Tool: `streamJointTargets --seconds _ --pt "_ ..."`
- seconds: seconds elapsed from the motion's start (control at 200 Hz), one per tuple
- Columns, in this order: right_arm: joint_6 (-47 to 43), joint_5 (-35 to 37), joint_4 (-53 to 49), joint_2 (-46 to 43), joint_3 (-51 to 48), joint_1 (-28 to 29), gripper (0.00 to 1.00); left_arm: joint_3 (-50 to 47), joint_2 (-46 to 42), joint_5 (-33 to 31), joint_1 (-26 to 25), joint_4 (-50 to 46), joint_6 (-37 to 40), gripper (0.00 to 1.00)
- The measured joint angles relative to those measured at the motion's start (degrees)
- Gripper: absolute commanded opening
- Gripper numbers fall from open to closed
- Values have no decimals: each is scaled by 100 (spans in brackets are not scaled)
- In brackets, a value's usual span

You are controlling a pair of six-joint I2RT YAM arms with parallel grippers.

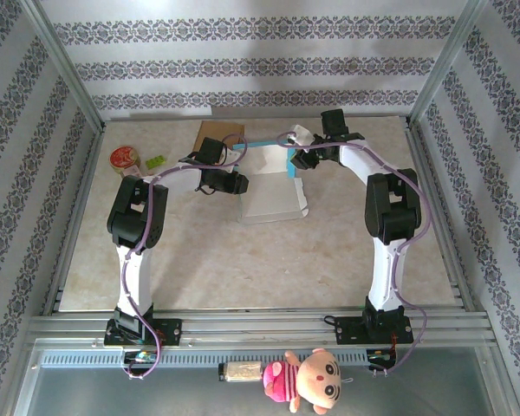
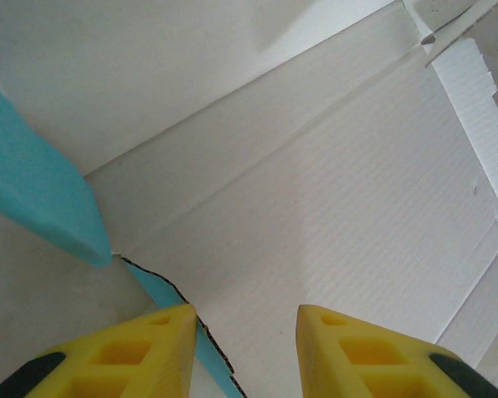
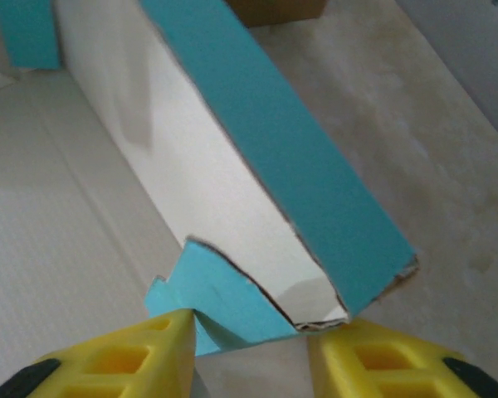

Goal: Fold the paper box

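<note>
The paper box point(image 1: 273, 198) lies mid-table, a white sheet with teal outer faces. My left gripper point(image 1: 236, 185) is at its left edge. In the left wrist view it point(image 2: 245, 311) stands open over the white inner panel point(image 2: 332, 207), and a teal flap edge point(image 2: 178, 311) runs along the inner side of its left finger. My right gripper point(image 1: 296, 161) is at the box's far right corner. There it point(image 3: 257, 319) is closing on the end of the raised side wall point(image 3: 266, 141), one finger pressing a creased teal tab point(image 3: 224, 303), the other against the wall's corner.
A brown cardboard piece point(image 1: 218, 134) lies behind the box. A round tin point(image 1: 124, 159) and a small green object point(image 1: 154, 160) sit at the back left. Metal frame rails border the table, and a plush doll point(image 1: 310, 378) lies below the front rail.
</note>
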Motion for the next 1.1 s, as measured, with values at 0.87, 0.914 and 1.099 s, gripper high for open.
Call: streamJointTargets --seconds 0.87,0.914,1.099 --pt "2350 3143 326 140 122 1080 2 -2538 -2953 -1270 -39 1342 -1375 76" --pt "2444 3204 332 72 24 1108 2 -2540 -3265 -1491 -31 1226 -1615 77" --pt "2850 3338 352 -426 -649 1318 2 -1388 -3346 -1532 223 293 -2463 77"
